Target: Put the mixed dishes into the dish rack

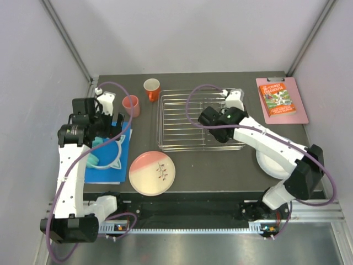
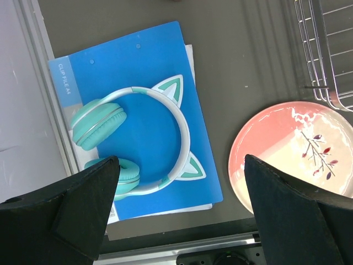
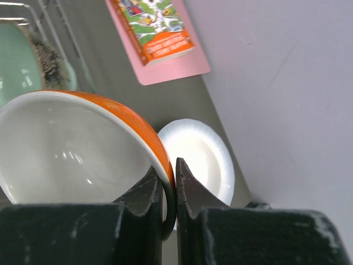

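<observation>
Right arm (image 1: 265,143) holds bowl (image 3: 83,149) over rack (image 1: 182,118).
Right jaws pinch its orange rim; left jaws gape empty above headphones (image 2: 110,127).

dish rack (image 1: 176,118) free at left; right arm (image 1: 265,141) overhangs.

We read "CLIP FILE A4" along the edge of the blue folder (image 2: 138,72); the book (image 3: 154,27) cover's lettering is too blurred for us.

The dark grey table (image 1: 220,171) bears a chrome wire dish rack (image 1: 182,118) at centre, a pink cup (image 1: 131,105) and an orange cup (image 1: 151,88) to its upper left, a round pink-and-cream twig-patterned plate (image 1: 153,173) at lower centre, a blue flat folder (image 1: 105,172) at left, a pink flat board (image 1: 287,120) at upper right and a pale white plate (image 1: 267,164) at lower right.
</observation>
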{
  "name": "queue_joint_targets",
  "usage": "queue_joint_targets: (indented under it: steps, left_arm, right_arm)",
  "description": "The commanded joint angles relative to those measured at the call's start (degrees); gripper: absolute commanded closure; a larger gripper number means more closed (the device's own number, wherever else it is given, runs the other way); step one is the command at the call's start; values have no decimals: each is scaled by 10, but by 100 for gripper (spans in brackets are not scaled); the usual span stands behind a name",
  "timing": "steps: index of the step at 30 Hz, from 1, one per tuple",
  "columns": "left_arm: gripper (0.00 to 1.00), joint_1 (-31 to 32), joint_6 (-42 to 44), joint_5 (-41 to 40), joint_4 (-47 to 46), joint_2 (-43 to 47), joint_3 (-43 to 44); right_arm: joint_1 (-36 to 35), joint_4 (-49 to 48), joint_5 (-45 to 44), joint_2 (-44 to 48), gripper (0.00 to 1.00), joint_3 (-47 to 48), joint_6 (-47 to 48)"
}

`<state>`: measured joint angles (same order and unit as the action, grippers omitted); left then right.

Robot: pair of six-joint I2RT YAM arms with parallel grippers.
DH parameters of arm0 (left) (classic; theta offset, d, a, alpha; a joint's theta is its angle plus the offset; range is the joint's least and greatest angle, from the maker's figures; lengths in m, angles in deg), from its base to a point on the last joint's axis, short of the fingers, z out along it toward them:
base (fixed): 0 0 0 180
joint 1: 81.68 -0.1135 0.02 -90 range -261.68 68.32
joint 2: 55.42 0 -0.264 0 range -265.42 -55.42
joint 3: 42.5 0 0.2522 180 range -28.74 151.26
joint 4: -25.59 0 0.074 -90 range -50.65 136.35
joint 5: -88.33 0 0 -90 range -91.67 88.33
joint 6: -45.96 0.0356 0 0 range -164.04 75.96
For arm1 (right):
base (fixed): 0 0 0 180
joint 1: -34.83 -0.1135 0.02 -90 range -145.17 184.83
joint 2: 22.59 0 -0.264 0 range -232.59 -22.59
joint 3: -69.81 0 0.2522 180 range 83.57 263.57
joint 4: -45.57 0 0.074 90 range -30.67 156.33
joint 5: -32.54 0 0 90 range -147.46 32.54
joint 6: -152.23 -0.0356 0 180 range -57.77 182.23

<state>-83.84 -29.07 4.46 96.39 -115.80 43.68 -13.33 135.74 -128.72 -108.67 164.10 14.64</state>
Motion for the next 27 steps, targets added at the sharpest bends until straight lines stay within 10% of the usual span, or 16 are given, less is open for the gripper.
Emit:
queue_joint_targets:
  steps: [1,27]
  left_arm:
    - [1,-1,4,0,-11,17,3]
    - [1,-1,25,-2,-4,19,-4]
  right_arm:
    - [13,45,-86,-18,100,4,5]
    - [18,47,-116,-240,100,-41,-66]
